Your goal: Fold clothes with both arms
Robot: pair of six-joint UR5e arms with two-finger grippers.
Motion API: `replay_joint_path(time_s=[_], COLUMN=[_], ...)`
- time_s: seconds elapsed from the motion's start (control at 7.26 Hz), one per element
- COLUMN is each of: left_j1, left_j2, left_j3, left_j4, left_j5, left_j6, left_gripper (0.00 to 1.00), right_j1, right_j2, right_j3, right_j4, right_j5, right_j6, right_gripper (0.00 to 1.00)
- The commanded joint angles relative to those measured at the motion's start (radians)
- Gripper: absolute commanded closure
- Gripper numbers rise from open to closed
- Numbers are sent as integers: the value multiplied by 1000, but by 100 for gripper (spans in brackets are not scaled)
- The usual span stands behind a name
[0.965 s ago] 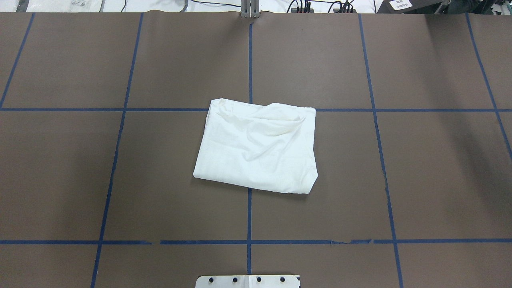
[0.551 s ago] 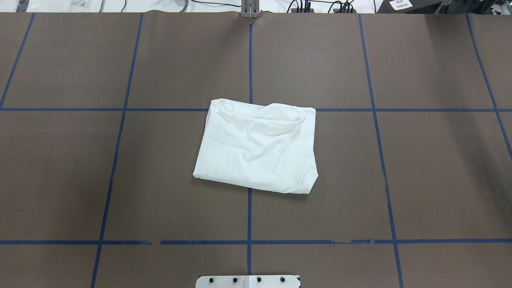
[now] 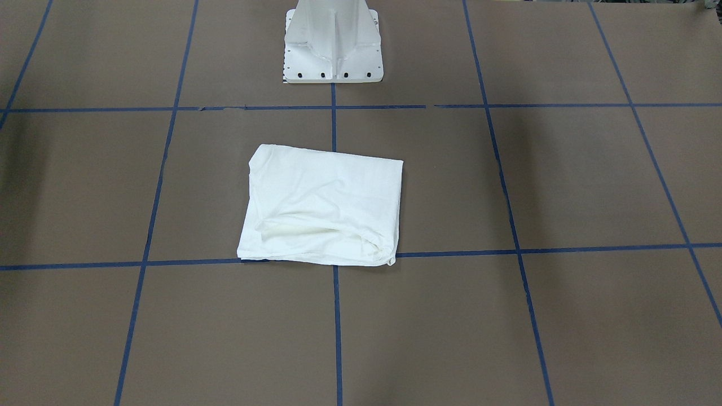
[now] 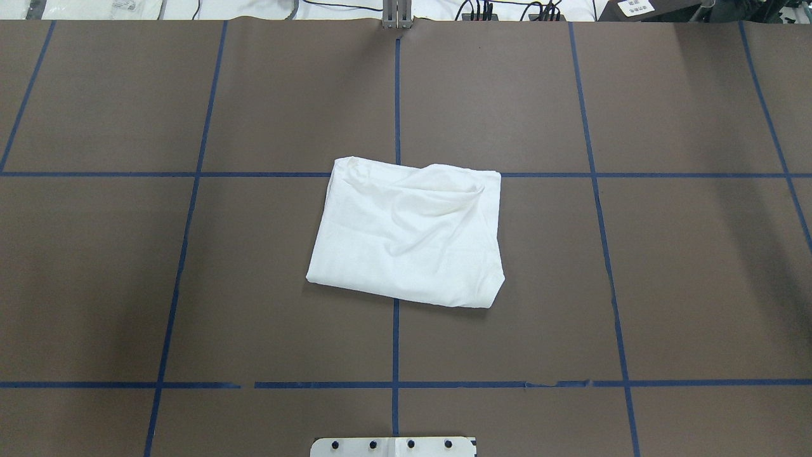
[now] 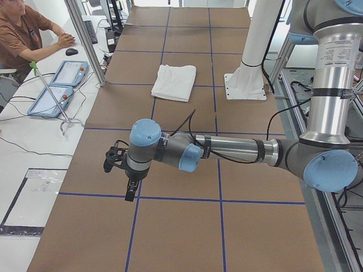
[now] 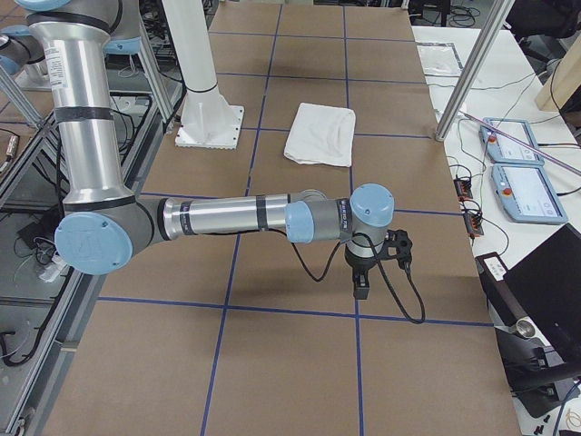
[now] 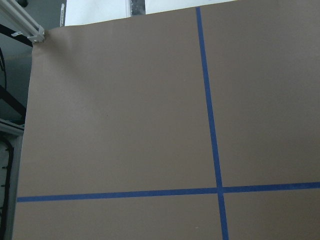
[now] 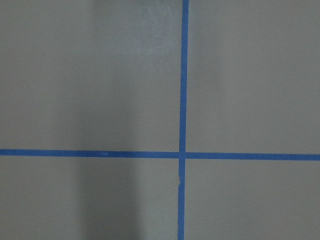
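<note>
Shirt [image 4: 406,235] lies folded in a compact rectangle mid-table, straddling the centre tape line [image 4: 395,343], near the pedestal [image 3: 333,45]. The edge away from the robot is puffy, so I'd judge the fold done but loose. Left gripper [image 5: 130,191] and right gripper [image 6: 361,289] hang over bare table [image 4: 666,285] at opposite ends, well apart from the shirt, likely parked clear. Finger opening: cannot tell; nothing hangs from either. Open room on all sides of the shirt.

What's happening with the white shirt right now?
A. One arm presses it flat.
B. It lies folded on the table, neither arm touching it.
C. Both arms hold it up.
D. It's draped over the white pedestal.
B: the shirt lies folded on the table, while the left arm and the right arm hang over the table's ends, apart from it.
</note>
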Motion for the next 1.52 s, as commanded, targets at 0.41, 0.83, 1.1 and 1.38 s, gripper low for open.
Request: replay_joint_path(time_s=[0.41, 0.83, 1.1, 1.38], left_j1=[12, 15, 14, 14], left_j2=[-14, -13, -11, -10], left_j3=[22, 51, 53, 53], left_j4=[179, 174, 173, 171], left_j5=[-65, -65, -62, -62], left_j6=[3, 4, 4, 4], left_gripper=[0, 0, 0, 0], right_j1=[44, 60, 58, 58], right_j2=[-58, -174, -172, -171], right_j3=[45, 48, 51, 51], right_j4=[-167, 3, 7, 7], right_j5=[45, 31, 8, 0], right_j6=[-10, -11, -8, -8], right_gripper=[0, 0, 0, 0])
